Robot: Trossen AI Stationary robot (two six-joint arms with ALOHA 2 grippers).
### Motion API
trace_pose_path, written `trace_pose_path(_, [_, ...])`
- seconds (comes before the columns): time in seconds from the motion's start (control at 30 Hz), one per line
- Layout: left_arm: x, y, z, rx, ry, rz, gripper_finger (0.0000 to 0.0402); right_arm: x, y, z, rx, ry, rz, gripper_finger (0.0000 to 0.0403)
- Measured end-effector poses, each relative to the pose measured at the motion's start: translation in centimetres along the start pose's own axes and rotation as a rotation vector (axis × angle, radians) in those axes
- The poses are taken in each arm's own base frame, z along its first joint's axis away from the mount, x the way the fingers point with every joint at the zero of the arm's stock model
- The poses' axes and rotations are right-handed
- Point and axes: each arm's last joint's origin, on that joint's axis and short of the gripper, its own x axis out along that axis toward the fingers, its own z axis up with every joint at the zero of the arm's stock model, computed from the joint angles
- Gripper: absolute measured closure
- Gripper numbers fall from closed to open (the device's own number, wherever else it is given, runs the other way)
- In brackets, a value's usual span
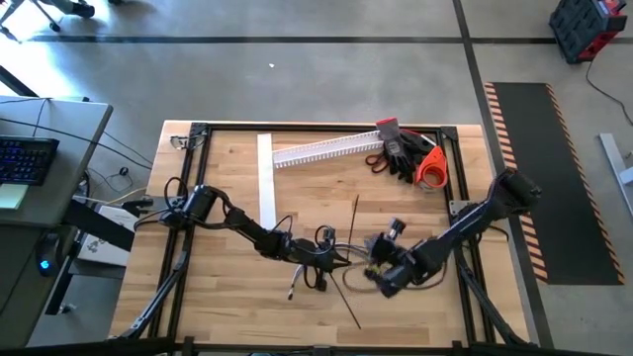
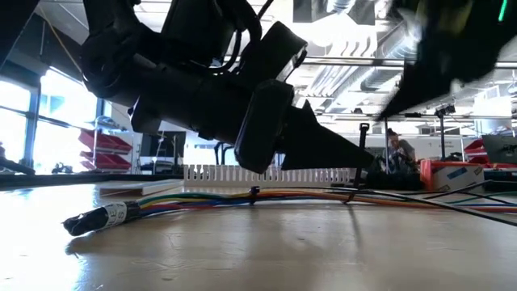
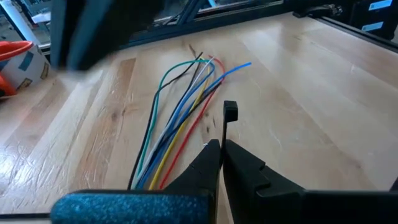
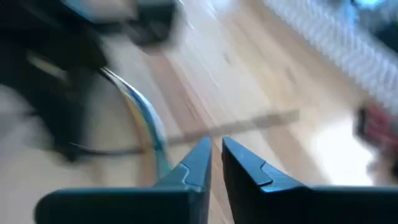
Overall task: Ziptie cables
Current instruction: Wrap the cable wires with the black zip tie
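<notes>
The cables (image 1: 341, 259) lie on the wooden table as a bundle of coloured wires (image 3: 180, 106), with a dark connector end (image 2: 97, 218) toward the near side. One black ziptie (image 2: 253, 194) wraps the bundle. My left gripper (image 3: 222, 146) is low at the table's middle, beside the wires, shut on a second ziptie (image 2: 361, 149) that stands upright. My right gripper (image 4: 216, 146) hovers just right of the cables (image 1: 379, 275), fingers nearly together with nothing between them. My left gripper pinches the ziptie's thin strip (image 3: 225, 134) between its two fingertips, a little below the square head (image 3: 230, 111). The fingers come from the table's left, slanting slightly down. The ziptie stands upright, head up, its lower part reaching down to the cables (image 2: 355, 190).
A white slotted channel (image 1: 326, 150) and a flat white strip (image 1: 265, 178) lie at the far side. Black and red gloves (image 1: 401, 148) and an orange tool (image 1: 432, 170) sit at the far right corner. A black frame (image 1: 198, 133) rims the table.
</notes>
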Motion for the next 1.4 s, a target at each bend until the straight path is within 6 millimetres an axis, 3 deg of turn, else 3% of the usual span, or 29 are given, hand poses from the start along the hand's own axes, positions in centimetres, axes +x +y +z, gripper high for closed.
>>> trace_pose_path(0.1, [0.0, -0.1, 0.0, 0.000, -0.002, -0.002, 0.0401, 3.0, -1.9, -2.2, 0.126, 0.063, 0.005, 0.0352])
trace_pose_path(0.23, [0.0, -0.1, 0.0, -0.002, -0.002, -0.002, 0.0401, 6.9, -4.4, -3.5, 0.209, 0.082, 0.087, 0.0308])
trace_pose_path(0.5, [0.0, -0.1, 0.0, -0.002, 0.002, -0.002, 0.0401, 12.2, -10.7, -2.1, 0.306, 0.010, 0.203, 0.0216])
trace_pose_path(0.77, [0.0, -0.1, -0.1, 0.000, 0.013, -0.003, 0.0401, 14.8, -15.9, -1.4, 0.381, 0.050, 0.300, 0.0203])
trace_pose_path(1.07, [0.0, -0.1, -0.1, 0.000, 0.012, -0.005, 0.0401, 15.0, -16.3, -1.4, 0.355, 0.080, 0.509, 0.0219])
trace_pose_path(1.4, [0.0, -0.1, -0.1, 0.001, 0.012, -0.004, 0.0401, 14.8, -15.7, -1.2, 0.280, 0.039, 0.525, 0.0263])
